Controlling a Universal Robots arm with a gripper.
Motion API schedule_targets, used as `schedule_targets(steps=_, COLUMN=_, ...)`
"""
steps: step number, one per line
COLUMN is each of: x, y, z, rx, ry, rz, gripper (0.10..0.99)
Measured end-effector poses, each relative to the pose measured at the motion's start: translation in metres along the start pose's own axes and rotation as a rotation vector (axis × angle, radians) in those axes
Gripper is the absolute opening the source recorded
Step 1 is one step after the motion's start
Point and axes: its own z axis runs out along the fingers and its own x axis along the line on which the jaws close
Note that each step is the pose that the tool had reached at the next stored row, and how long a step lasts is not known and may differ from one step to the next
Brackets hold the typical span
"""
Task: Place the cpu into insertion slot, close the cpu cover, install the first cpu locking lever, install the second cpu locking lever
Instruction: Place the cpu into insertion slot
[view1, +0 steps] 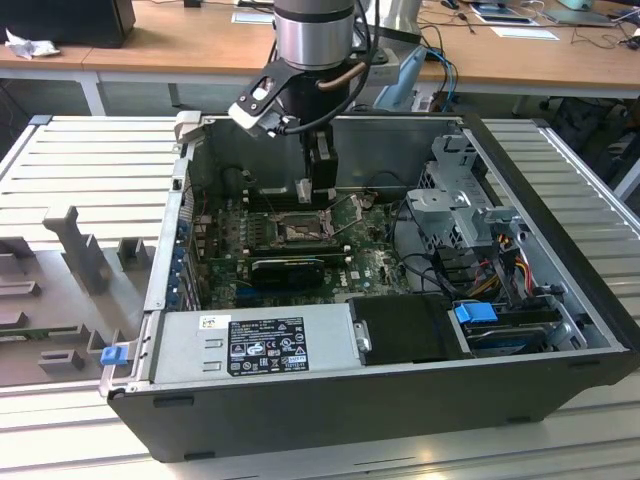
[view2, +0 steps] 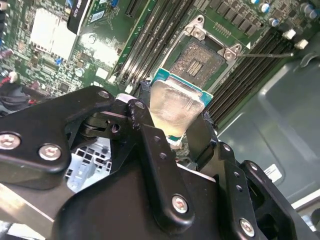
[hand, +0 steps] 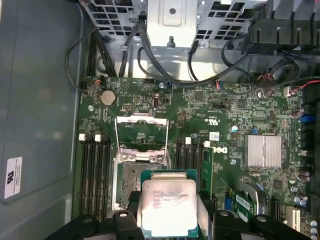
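Note:
My gripper (view2: 176, 102) is shut on the cpu (view2: 172, 111), a flat silver-topped chip with a green rim. In the first wrist view the cpu (hand: 167, 207) hangs just off one side of the bare insertion slot (hand: 130, 177), partly overlapping it. The cpu cover (hand: 140, 118) stands flipped open beyond the slot, with a thin wire locking lever (hand: 116, 137) raised beside it. A second lever (view2: 270, 55) sticks out past the slot (view2: 200, 62). In the exterior view my gripper (view1: 318, 190) hovers inside the case above the slot (view1: 300, 232).
Memory slots (hand: 96, 170) flank the socket on both sides. A finned heatsink (hand: 263, 151) sits on the board. A drive cage (view1: 462, 205) with cables, a power supply (view1: 262, 342) and the case walls (view1: 560, 260) box in the motherboard.

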Motion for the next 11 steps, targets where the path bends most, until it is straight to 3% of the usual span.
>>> schedule_targets(steps=11, x=-0.0001, y=-0.0013, z=0.0129, rx=0.0, ry=0.0, rz=0.0, gripper=0.529)
